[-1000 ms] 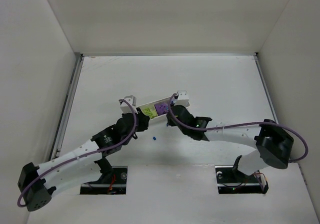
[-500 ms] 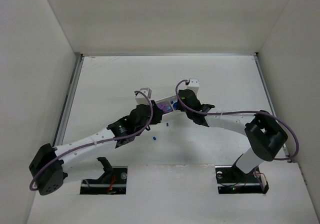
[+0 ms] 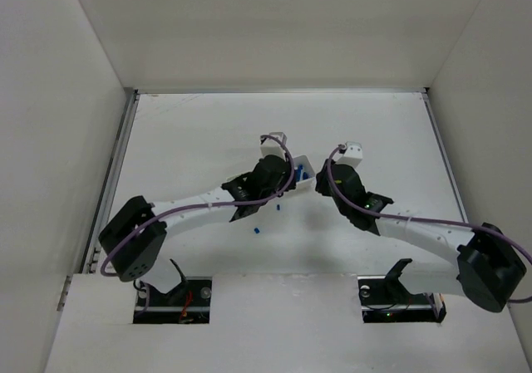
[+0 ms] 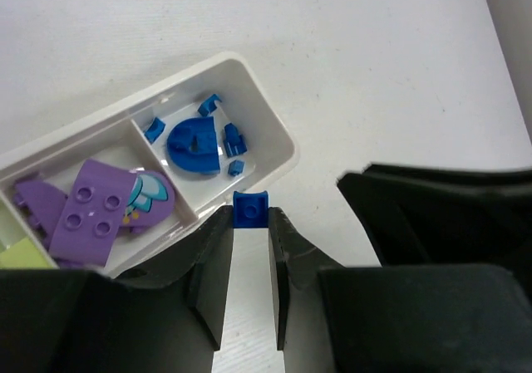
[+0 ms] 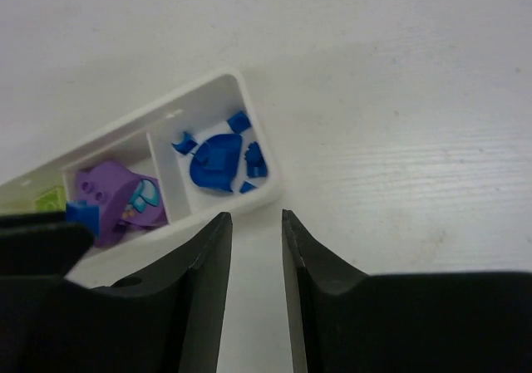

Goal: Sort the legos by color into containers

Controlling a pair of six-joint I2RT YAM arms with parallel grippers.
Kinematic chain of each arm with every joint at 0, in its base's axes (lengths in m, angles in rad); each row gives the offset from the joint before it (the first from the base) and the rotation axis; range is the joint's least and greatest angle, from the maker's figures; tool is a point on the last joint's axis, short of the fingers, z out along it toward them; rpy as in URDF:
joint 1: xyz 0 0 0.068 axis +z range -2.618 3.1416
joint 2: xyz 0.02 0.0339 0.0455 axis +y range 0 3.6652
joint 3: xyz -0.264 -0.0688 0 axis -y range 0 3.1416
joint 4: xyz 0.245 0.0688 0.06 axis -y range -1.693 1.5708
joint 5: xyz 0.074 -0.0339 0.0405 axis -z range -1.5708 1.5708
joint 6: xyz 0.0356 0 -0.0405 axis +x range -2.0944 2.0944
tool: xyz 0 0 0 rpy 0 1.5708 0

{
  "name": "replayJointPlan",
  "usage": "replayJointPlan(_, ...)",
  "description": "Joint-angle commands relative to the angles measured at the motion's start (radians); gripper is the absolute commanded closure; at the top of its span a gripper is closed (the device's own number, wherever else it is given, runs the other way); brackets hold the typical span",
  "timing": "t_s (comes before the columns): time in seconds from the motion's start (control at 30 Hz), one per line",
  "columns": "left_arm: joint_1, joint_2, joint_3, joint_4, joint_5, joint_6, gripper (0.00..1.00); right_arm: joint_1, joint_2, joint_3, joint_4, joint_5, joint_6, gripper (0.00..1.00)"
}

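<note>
My left gripper (image 4: 250, 215) is shut on a small blue brick (image 4: 250, 208), held at the fingertips just outside the near rim of the white tray (image 4: 278, 144). The tray's end compartment holds a blue fan-shaped piece (image 4: 193, 143) and several tiny blue bits. The middle compartment holds purple blocks (image 4: 91, 211), and a yellow-green piece (image 4: 15, 257) shows at the far left. My right gripper (image 5: 256, 217) is open and empty, just off the tray's blue end (image 5: 258, 192). In the top view the left arm hides most of the tray (image 3: 302, 174).
Two tiny blue bits (image 3: 258, 230) (image 3: 278, 208) lie on the table near the left arm. The right gripper's black body (image 4: 440, 198) sits close to the right of my left fingers. White walls enclose the table on three sides.
The left gripper has swung right along the tray to its blue end. The right arm has drawn back to the right, off the tray.
</note>
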Motion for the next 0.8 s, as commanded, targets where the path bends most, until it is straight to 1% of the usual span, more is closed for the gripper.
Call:
replayJointPlan(0.0, 0.020, 0.077, 0.097, 0.077, 0.012, 0.036, 0.79, -0.010, -0.084, -0.075, -0.004, 0.017, 0.049, 0.64)
replayJointPlan(0.23, 0.057, 0.275, 0.248, 0.068, 0.021, 0.056, 0.77, -0.010, -0.171, -0.149, 0.003, 0.014, 0.068, 0.64)
replayJointPlan(0.37, 0.069, 0.292, 0.275, 0.054, 0.021, 0.050, 0.65, -0.002, -0.176, -0.157, 0.016, 0.011, 0.066, 0.61)
replayJointPlan(0.43, 0.068, 0.261, 0.268, 0.054, 0.020, 0.051, 0.63, 0.009, -0.173, -0.158, 0.035, 0.000, 0.057, 0.62)
replayJointPlan(0.53, 0.056, 0.183, 0.222, 0.053, 0.009, 0.071, 0.64, 0.042, -0.133, -0.144, 0.062, -0.052, 0.042, 0.66)
replayJointPlan(0.63, 0.045, 0.077, 0.125, 0.053, -0.002, 0.070, 0.67, 0.104, -0.053, -0.106, 0.081, -0.071, 0.048, 0.72)
replayJointPlan(0.77, 0.023, -0.091, -0.048, 0.033, -0.034, 0.050, 0.68, 0.199, 0.074, -0.051, 0.096, -0.061, 0.074, 0.71)
